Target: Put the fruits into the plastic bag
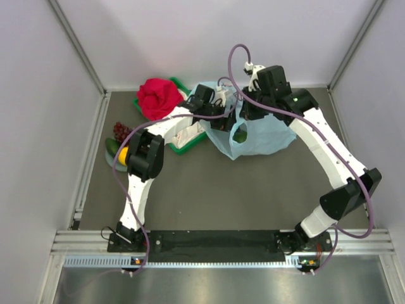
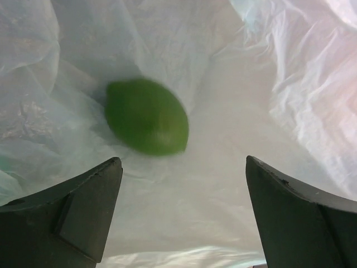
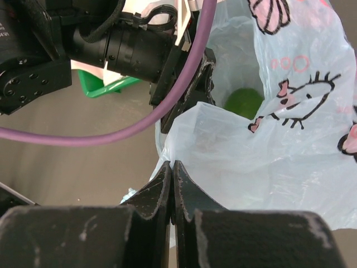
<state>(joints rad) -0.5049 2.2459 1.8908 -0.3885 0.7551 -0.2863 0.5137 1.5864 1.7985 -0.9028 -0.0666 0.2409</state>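
The light-blue plastic bag (image 1: 266, 136) stands with its mouth open at the back of the table. A green fruit (image 2: 146, 116) lies loose on the film inside it, also seen through the mouth as the green fruit (image 3: 244, 102) and from above (image 1: 239, 135). My left gripper (image 2: 184, 167) hangs open in the bag's mouth just above that fruit, with nothing between its fingers. My right gripper (image 3: 173, 163) is shut on the rim of the bag (image 3: 268, 162). Dark grapes (image 1: 121, 130) and an orange-yellow citrus (image 1: 123, 156) lie at the far left, partly behind my left arm.
A green tray (image 1: 183, 145) with a red cloth (image 1: 158, 96) sits at the back, left of the bag. The grapes and citrus rest on a grey-green plate (image 1: 109, 154) near the left wall. A purple cable (image 3: 111, 134) loops in front of the right wrist camera.
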